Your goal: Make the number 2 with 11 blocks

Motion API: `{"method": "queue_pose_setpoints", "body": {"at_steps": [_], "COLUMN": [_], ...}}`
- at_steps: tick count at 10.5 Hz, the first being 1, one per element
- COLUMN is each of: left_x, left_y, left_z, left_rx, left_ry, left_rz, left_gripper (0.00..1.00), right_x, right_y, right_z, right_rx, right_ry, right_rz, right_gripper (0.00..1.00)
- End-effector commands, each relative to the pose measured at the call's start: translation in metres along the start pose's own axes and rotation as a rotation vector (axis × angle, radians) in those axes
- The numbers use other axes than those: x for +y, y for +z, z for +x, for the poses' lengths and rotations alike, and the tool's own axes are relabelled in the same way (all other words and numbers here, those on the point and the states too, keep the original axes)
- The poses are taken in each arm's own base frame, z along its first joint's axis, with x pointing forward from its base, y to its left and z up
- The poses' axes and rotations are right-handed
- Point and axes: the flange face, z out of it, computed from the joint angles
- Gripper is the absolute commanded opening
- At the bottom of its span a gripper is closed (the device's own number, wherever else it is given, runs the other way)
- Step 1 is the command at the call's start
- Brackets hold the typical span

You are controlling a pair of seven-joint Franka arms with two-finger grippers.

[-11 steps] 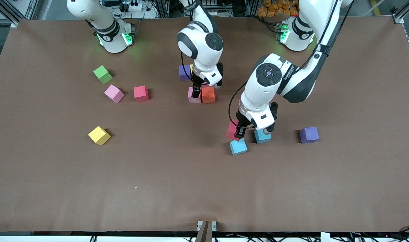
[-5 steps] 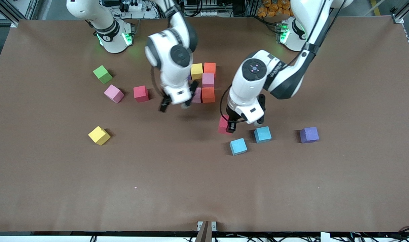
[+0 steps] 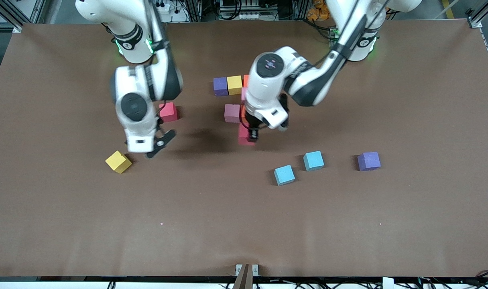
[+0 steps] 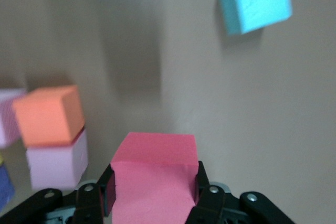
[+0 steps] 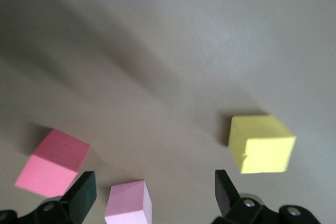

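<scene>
A: Since a second ago both arms have swung toward the right arm's end of the tabletop (image 3: 428,100). The left end effector (image 3: 252,134) has carried its red block (image 3: 246,136) away from the two light blue blocks (image 3: 284,175) and now hangs just beside the cluster. The right end effector (image 3: 155,146) has left the cluster and is now over bare tabletop near the loose yellow block (image 3: 118,161).

B: How do the end effectors stand?

A: The left one is clamped on the red block; the right one is spread wide and empty.

B: And the number 2?

A: Partly built, I judge. A purple block (image 3: 220,86), a yellow block (image 3: 234,84) and a sliver of orange form the top bar; a pink block (image 3: 232,112) sits nearer the camera, and the rest is hidden under the left arm. Loose pieces include another red block (image 3: 168,111) and the second purple block (image 3: 369,161).

B: Next move?

A: Probably lowering the held red block squarely against the cluster, edges flush, then letting go. The right arm looks bound for the yellow block.

B: What do the wrist views add?

A: The left wrist view shows an orange block (image 4: 50,115) with a pink block (image 4: 58,163) just beside it, which the front view hides. The right wrist view shows a pink block (image 5: 128,201) between its fingers (image 5: 81,192), masked from the front.
</scene>
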Motion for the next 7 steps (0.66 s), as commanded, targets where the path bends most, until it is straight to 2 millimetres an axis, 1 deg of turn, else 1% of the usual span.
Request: {"method": "queue_pose_setpoints", "body": {"at_steps": [1,2,3,4,6,7], "left_x": [-0.016,-0.026,-0.034,-0.045,-0.072,-0.084], "left_y": [0.016,0.029,0.042,0.047,0.060,0.067], "left_z": [-0.047,-0.065,-0.077,-0.087,-0.104,-0.111], "left_rx": [-0.035,-0.041,-0.041,-0.042,-0.046,-0.051], "left_ry": [-0.073,-0.091,-0.116,-0.121,-0.127,-0.130], "left_rz": [0.019,0.028,0.037,0.042,0.052,0.058], "left_gripper": [0.00,0.00,0.00,0.00,0.00,0.00], "right_x": [-0.006,-0.023,-0.041,-0.050,-0.056,-0.058], "right_y": [0.024,0.029,0.037,0.050,0.077,0.082], "right_z": [-0.024,-0.020,-0.017,-0.019,-0.028,-0.031], "right_rx": [0.023,0.003,-0.015,-0.012,0.004,0.001], "right_ry": [0.175,0.267,0.332,0.377,0.441,0.471], "right_rz": [0.114,0.113,0.102,0.125,0.174,0.215], "right_gripper": [1.00,1.00,1.00,1.00,1.00,1.00]}}
